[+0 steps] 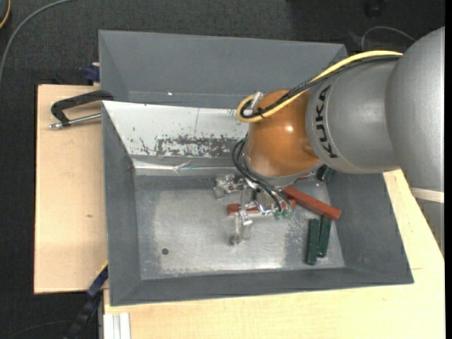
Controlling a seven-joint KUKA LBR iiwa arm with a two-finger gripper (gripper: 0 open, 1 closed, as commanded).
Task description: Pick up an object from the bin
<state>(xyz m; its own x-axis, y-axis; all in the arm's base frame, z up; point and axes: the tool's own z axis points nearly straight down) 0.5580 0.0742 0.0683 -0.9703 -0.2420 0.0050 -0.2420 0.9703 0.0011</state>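
My gripper (242, 219) hangs low over the middle of the bin floor, below the arm's orange cover. A flat red stick (316, 204) lies slanted just to its right, its upper end hidden under the arm. Below that stick, two dark green marker-like bars lie side by side, nearly upright, by the bin's right wall. A short red piece (236, 208) shows right at the gripper's metal parts; whether it is held or lies on the floor I cannot tell.
A small dark speck (164, 251) sits on the floor at the lower left. The arm covers the bin's upper right. The left half of the floor is bare metal.
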